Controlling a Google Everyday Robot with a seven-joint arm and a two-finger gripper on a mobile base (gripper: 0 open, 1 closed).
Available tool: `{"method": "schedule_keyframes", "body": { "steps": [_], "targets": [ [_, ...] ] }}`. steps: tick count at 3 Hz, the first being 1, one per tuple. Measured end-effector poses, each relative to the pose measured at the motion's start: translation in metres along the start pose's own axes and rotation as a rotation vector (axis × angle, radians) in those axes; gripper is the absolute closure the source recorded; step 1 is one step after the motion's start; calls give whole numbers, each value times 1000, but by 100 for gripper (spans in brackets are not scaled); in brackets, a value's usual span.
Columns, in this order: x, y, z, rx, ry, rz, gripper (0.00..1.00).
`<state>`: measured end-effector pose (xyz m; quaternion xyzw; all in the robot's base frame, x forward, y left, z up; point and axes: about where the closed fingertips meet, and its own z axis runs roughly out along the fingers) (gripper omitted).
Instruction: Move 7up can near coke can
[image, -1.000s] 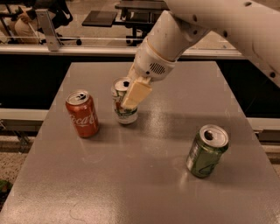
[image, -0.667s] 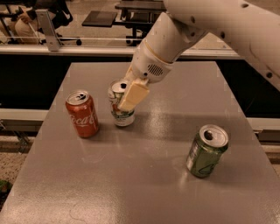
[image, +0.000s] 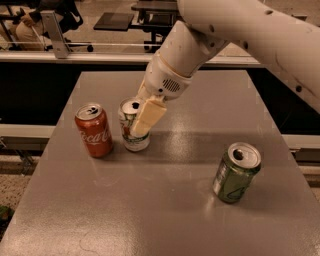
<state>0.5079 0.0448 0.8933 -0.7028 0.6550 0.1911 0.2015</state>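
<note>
Gripper (image: 140, 123) toward left edge of counter (image: 165, 215), fingers (image: 149, 115) opening around upright 7up can (image: 135, 143), just beside coke can (image: 94, 131), not touching

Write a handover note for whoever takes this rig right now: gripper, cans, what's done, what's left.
Arm: the gripper is opening around the 7up can, left of centre on the table.
The 7up can stands upright, close beside the coke can, with a narrow gap between them.
A green can sits apart toward the right and is not involved.
Done: placement looks near enough.
Left: probably lift clear without knocking either can.
</note>
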Motion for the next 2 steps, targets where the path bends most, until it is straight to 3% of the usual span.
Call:
{"method": "schedule_keyframes", "body": {
  "steps": [1, 2],
  "targets": [
    [-1, 3, 6, 2, 5, -3, 0],
    [-1, 3, 6, 2, 5, -3, 0]
  ]
}}
